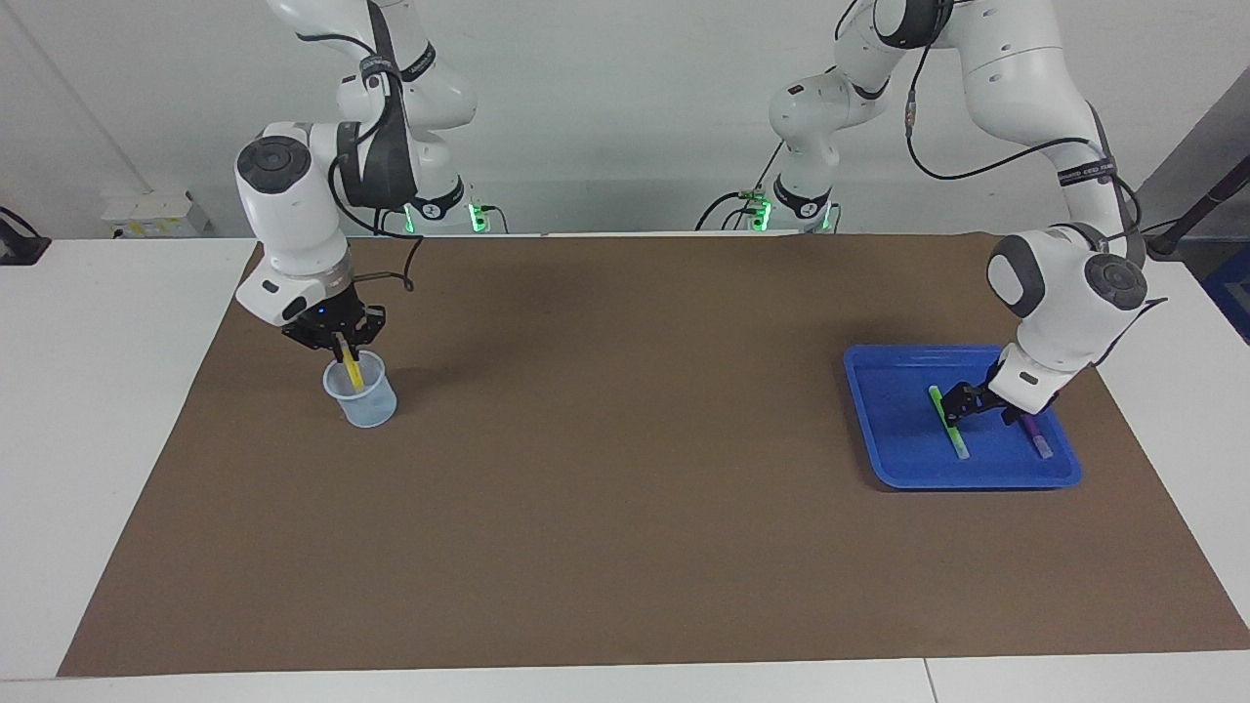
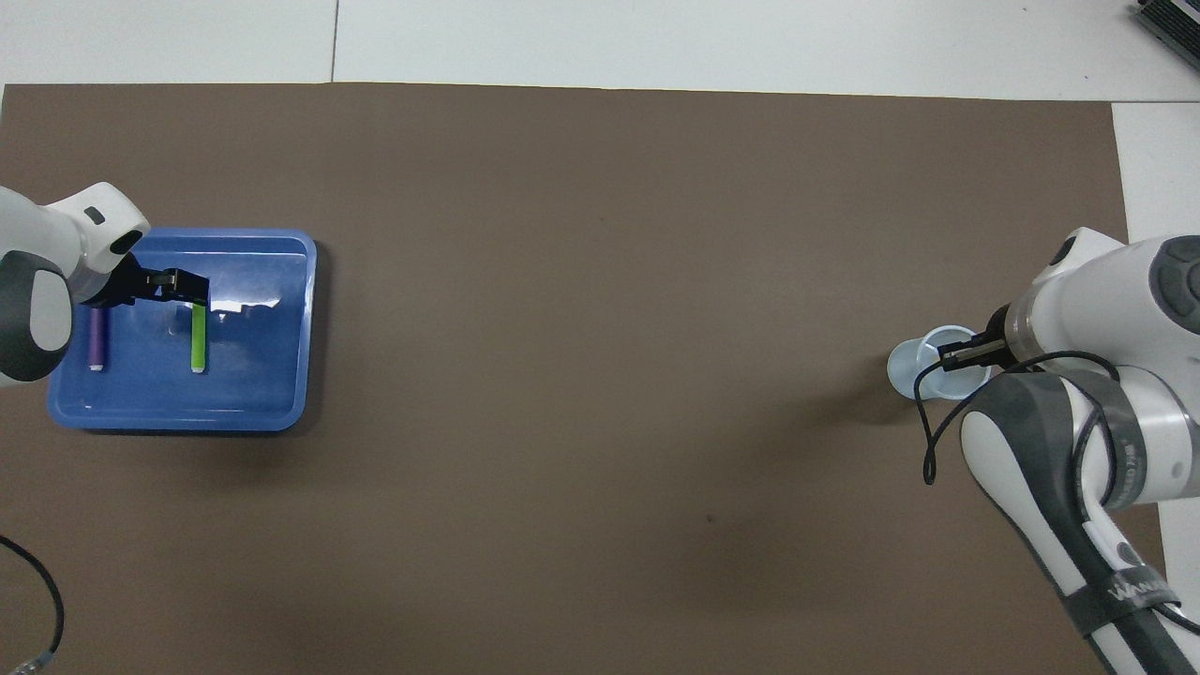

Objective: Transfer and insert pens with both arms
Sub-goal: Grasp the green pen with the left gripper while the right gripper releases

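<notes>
Right gripper clamped on yellow pen, its tip inside cup. Left gripper fingers spread wide over green pen in tray; purple pen alongside.

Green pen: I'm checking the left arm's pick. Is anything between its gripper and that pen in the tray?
Nothing visible blocks it. The left gripper is open just over the green pen, which lies in the blue tray; the purple pen lies apart, toward the tray's outer edge.
</notes>
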`<state>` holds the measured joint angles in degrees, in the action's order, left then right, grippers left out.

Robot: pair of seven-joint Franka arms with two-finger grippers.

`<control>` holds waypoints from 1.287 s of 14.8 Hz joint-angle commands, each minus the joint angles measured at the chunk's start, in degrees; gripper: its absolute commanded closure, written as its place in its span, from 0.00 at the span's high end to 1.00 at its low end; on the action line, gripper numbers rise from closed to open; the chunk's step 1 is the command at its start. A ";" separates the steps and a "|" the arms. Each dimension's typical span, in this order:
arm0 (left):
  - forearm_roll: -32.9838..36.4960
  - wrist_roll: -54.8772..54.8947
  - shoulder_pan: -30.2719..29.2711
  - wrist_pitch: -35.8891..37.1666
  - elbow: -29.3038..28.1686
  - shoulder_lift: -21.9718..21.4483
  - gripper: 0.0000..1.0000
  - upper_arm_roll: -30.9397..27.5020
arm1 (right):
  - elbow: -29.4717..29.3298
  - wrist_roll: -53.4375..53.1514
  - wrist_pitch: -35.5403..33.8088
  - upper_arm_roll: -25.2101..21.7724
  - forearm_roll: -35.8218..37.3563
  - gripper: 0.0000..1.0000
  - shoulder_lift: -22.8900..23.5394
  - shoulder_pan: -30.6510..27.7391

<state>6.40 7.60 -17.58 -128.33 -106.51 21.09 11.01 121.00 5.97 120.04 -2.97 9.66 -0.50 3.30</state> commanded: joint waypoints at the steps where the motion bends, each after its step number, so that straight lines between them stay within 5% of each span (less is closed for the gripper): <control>1: 0.63 -0.30 0.00 -2.36 -1.06 0.89 1.00 0.33 | 0.38 1.06 1.25 0.60 1.33 0.00 0.41 -1.37; 3: 0.63 -0.22 0.00 -3.15 -1.33 0.89 1.00 0.33 | 0.38 0.54 1.25 0.60 1.33 0.00 0.68 -1.46; 4: 0.63 -0.22 0.00 -3.50 -1.94 0.89 1.00 0.33 | 0.38 -0.07 1.25 0.60 1.33 0.12 0.77 -1.46; 6: 0.63 -0.30 0.00 -5.26 -3.86 0.71 1.00 0.33 | 0.38 -0.52 1.16 0.60 1.33 0.58 0.68 -1.46; 8: 0.63 -0.30 -0.09 -6.05 -4.75 0.62 0.95 0.33 | 0.38 -0.52 0.90 0.60 1.33 0.68 0.68 -1.37; 10: 0.63 -0.30 -0.09 -5.79 -4.84 0.62 0.90 0.33 | 0.11 -0.43 0.29 0.60 1.33 0.90 0.68 -1.37; 12: 0.63 -0.30 0.00 -5.01 -4.76 0.62 0.72 0.33 | -0.24 -0.34 -0.68 0.60 1.33 1.00 0.77 -1.37; 19: 0.63 -0.30 0.27 -3.34 -4.67 0.45 0.06 0.24 | -4.54 0.09 -6.83 0.78 0.89 1.00 0.86 -1.11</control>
<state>6.35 7.56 -17.47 -132.18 -110.14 21.57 11.94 118.62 5.95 116.01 -2.81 9.80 0.44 2.73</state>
